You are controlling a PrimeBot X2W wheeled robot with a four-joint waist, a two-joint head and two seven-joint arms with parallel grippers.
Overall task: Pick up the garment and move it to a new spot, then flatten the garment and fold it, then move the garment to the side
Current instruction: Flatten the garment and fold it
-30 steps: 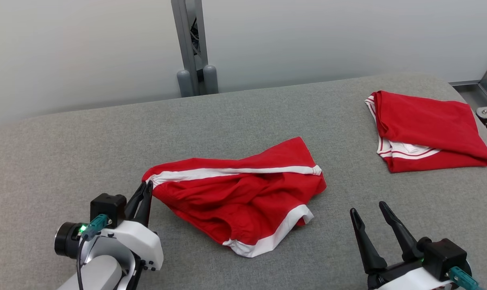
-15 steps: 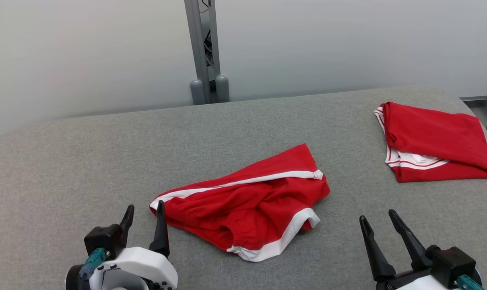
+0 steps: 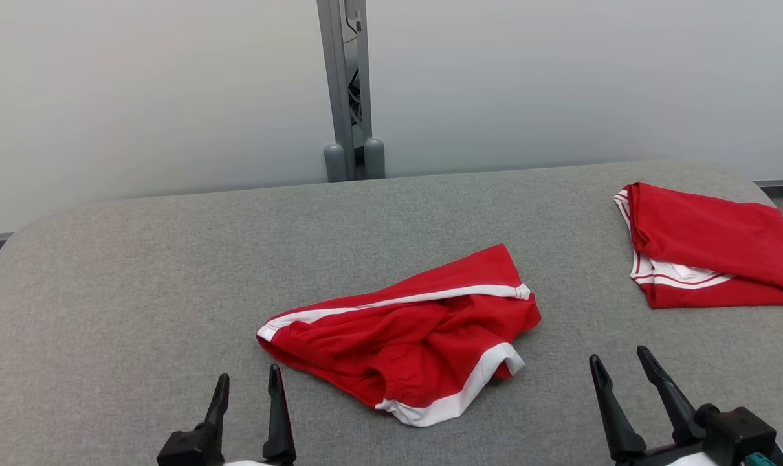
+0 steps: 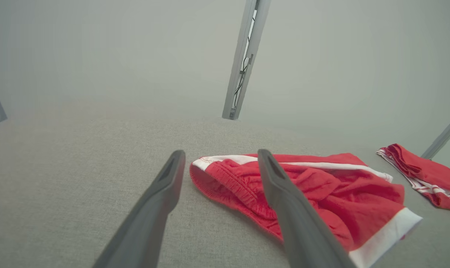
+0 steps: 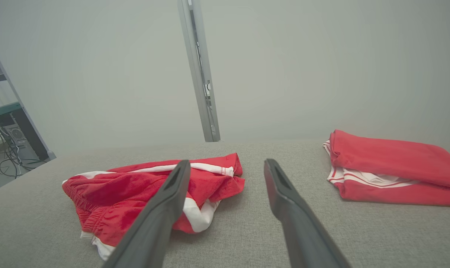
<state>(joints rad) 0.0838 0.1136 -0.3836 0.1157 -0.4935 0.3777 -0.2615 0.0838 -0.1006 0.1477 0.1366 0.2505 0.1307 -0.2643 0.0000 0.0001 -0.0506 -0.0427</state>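
The garment (image 3: 411,336), red shorts with white stripes, lies rumpled at the middle of the grey padded table (image 3: 139,272); it also shows in the left wrist view (image 4: 314,190) and the right wrist view (image 5: 135,193). My left gripper (image 3: 248,382) stands open near the front edge, just short of the garment's left end, holding nothing. My right gripper (image 3: 618,362) is open at the lower right, apart from the cloth. In the wrist views both the left gripper (image 4: 220,156) and the right gripper (image 5: 227,165) show spread, empty fingers.
A second red garment (image 3: 708,249), folded, rests at the table's far right. A grey metal post (image 3: 346,90) rises behind the table's far edge against a pale wall. Bare grey padding stretches to the left of the shorts.
My left gripper let go of the garment's left end, opened and drew back toward the front edge. The head camera shifted, sliding the whole scene right and down. The right gripper stayed open.
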